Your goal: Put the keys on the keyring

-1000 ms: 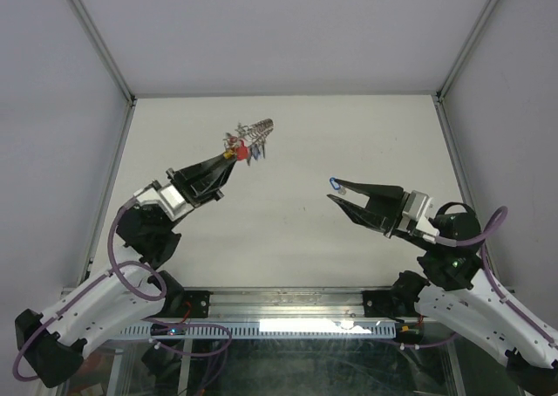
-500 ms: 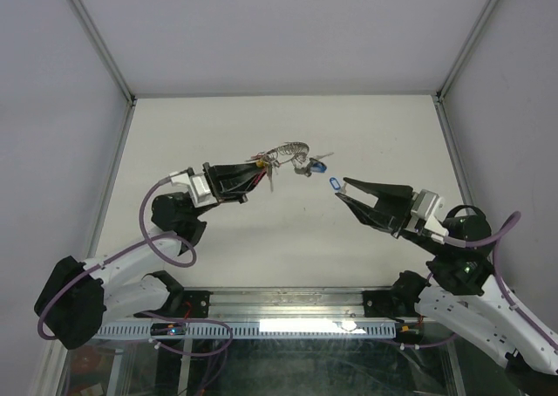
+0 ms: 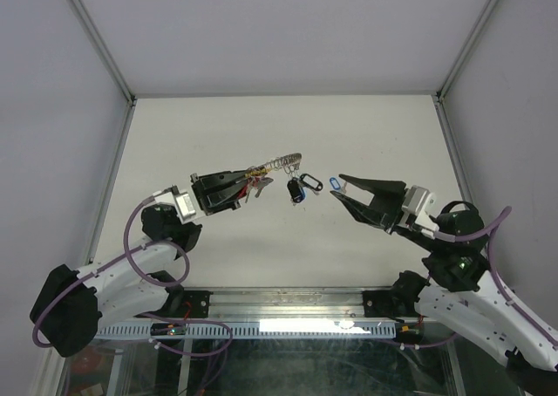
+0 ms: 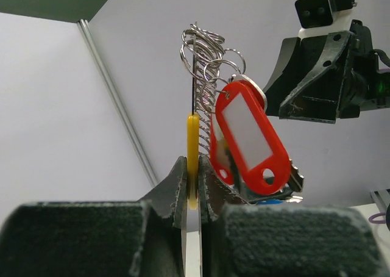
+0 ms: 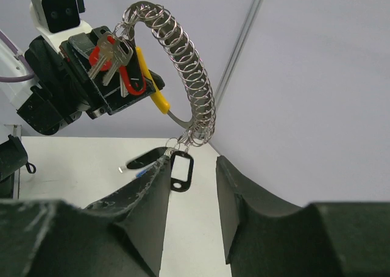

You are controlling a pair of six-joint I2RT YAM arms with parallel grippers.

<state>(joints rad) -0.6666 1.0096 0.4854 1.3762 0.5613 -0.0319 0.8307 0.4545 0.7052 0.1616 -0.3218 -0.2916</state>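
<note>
My left gripper (image 3: 251, 187) (image 4: 192, 162) is shut on a yellow handle and holds it off the table. From that handle the coiled silver keyring (image 3: 279, 163) (image 4: 204, 51) (image 5: 189, 69) arches toward the right arm. Red-tagged keys (image 4: 250, 136) (image 5: 106, 54) hang at the end near the left gripper. A black tag (image 3: 296, 189) (image 5: 181, 172) and a blue tag (image 3: 314, 185) dangle from the far end. My right gripper (image 3: 336, 187) (image 5: 192, 164) is open with nothing between its fingers, its tips just short of the black tag. A small blue piece (image 3: 335, 182) lies on the table, far below its fingertips.
The white table (image 3: 366, 126) lies below both grippers, with grey walls and aluminium posts (image 3: 96, 47) around it. The right arm's wrist and camera (image 4: 323, 5) stand close behind the ring in the left wrist view.
The left gripper has carried the keyring toward the near middle. The ring now hangs in front of the right gripper, whose jaws have spread slightly.
</note>
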